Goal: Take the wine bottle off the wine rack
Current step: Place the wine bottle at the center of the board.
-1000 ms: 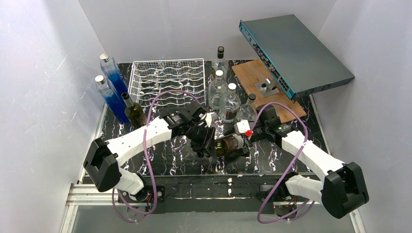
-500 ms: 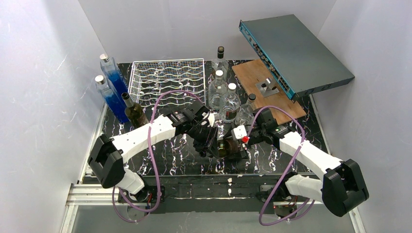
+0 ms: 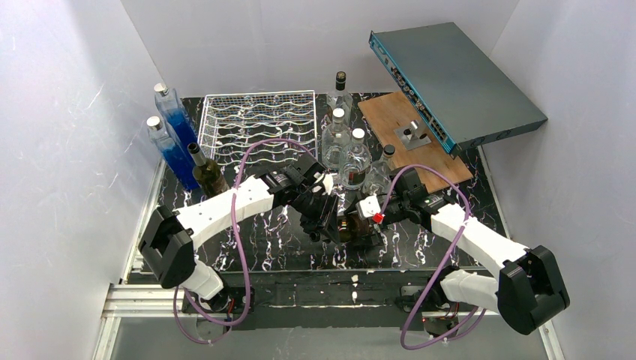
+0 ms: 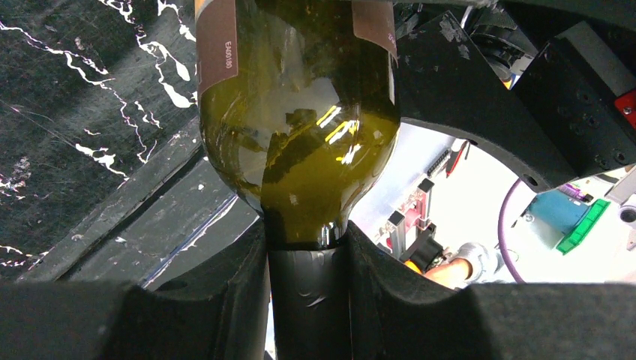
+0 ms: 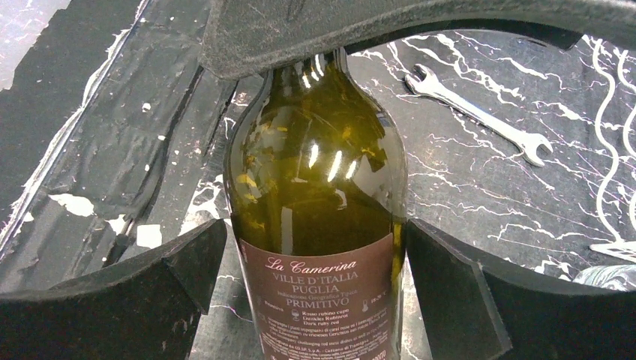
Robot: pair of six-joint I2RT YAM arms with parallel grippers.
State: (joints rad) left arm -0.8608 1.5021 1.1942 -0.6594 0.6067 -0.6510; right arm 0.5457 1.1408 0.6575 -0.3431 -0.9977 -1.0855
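Neck of wine bottle [image 4: 300,112] hidden inside clamped left gripper [image 4: 306,259]; label cropped.

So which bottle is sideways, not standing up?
The green wine bottle with the brown label, held by its neck in the left gripper. All the other bottles stand upright.

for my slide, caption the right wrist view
Right gripper closed on the La Camerina wine bottle, wrench on the table beyond

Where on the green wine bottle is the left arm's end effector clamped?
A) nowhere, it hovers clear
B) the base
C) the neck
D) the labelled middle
C: the left wrist view shows the left end effector shut on the wine bottle at its dark neck, right where the neck meets the shoulder.
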